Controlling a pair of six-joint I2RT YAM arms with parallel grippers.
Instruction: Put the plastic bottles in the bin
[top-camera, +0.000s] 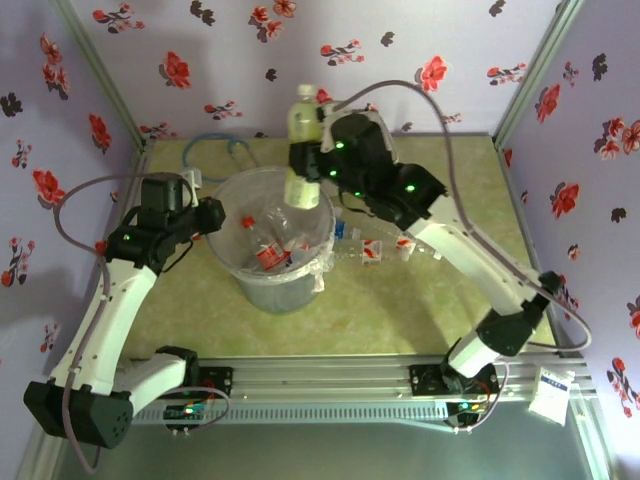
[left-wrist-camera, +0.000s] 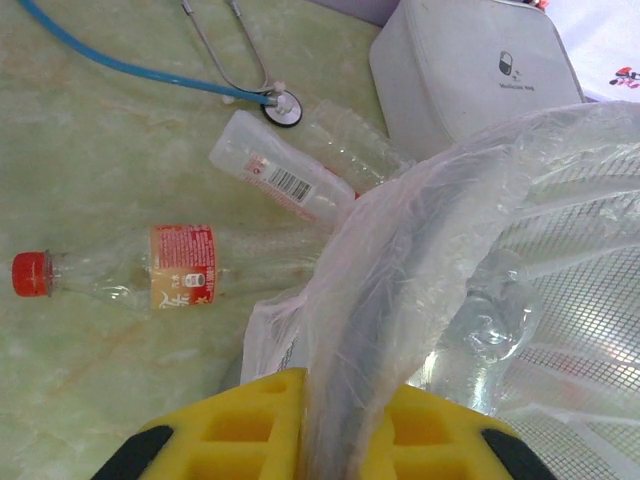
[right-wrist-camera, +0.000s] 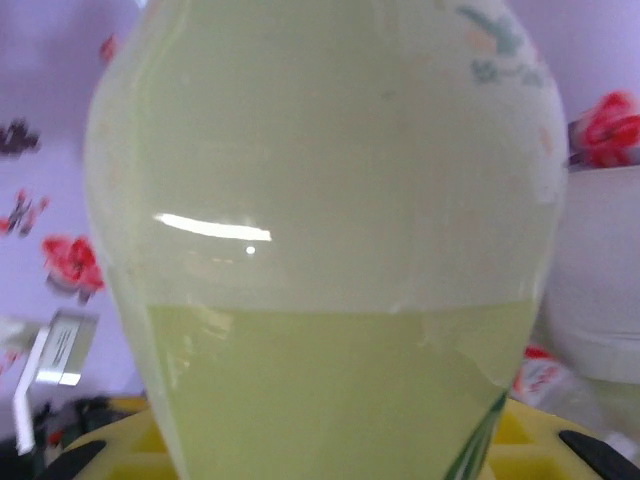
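Green bottle (right-wrist-camera: 330, 250) in right tool (top-camera: 303, 160) above bin (top-camera: 262, 296); left tool (left-wrist-camera: 345, 440) clamps rim (left-wrist-camera: 400, 240), bottles (left-wrist-camera: 180, 275) beside.

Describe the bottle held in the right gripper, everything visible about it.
The green bottle is translucent, pale plastic with a white cap on and faint printed markings. It is partly filled with yellowish-green liquid, whose level shows in the right wrist view. It stands upright, cap up, clamped around its middle by the right gripper, with its lower end over the far rim of the bin.
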